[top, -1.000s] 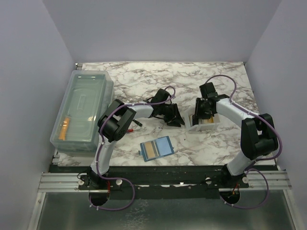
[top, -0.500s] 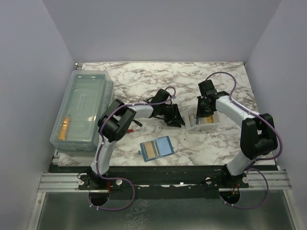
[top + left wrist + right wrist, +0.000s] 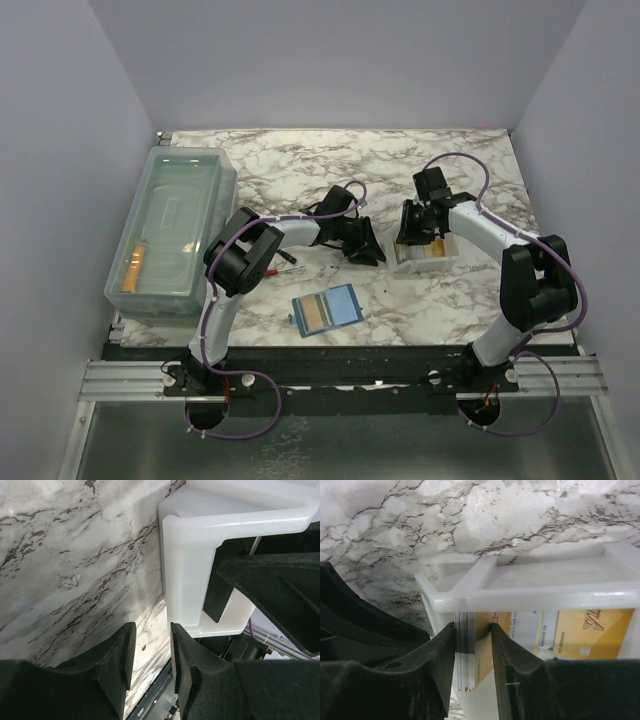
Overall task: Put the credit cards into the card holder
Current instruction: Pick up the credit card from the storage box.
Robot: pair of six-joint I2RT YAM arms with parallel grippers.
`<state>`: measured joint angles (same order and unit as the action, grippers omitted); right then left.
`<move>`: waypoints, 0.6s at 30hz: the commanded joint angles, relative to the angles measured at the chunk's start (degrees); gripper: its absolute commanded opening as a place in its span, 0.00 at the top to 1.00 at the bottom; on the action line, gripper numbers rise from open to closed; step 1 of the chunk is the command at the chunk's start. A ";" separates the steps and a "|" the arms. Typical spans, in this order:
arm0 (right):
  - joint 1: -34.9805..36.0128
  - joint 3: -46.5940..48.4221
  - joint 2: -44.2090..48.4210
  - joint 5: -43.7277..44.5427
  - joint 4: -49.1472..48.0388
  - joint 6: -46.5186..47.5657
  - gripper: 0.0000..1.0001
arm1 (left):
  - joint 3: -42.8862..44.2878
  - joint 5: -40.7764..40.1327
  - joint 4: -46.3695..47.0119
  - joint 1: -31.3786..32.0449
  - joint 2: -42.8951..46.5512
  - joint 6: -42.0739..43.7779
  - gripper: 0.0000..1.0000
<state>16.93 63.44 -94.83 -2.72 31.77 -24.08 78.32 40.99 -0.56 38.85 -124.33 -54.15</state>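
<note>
Right fingers [image 3: 435, 670] are open around credit cards [image 3: 466, 650] in a tray [image 3: 520, 600]; the card holder [image 3: 327, 309] lies open on the counter [image 3: 280, 165].

From above, the card holder sits near the counter's front edge with one gold card in its left half. The right fingers [image 3: 410, 232] reach into the white tray [image 3: 432, 262], the left fingers [image 3: 362, 245] are near it, and a clear bin [image 3: 172, 230] stands far left. The left wrist view shows the left fingers [image 3: 112, 665] narrowly apart with nothing between them, close to the tray's corner [image 3: 187, 570]. The right wrist view shows the right fingers open around a stack of cards standing on edge.
</note>
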 commanded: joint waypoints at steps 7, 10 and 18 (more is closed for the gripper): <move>0.21 -1.03 -3.10 -3.71 -3.73 -0.37 0.52 | 0.16 1.68 0.21 0.32 0.08 0.56 0.60; 0.21 -1.36 -3.47 -4.26 -4.11 -0.28 0.52 | 0.16 1.72 0.29 0.27 0.10 0.53 0.60; 0.21 -2.45 -0.66 -9.28 -5.93 -1.57 0.75 | 0.16 1.63 0.29 0.32 0.06 0.59 0.60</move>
<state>16.86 62.81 -95.96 -8.16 27.14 -24.58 78.32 41.17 -0.54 38.85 -124.33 -54.15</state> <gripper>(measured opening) 0.298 0.396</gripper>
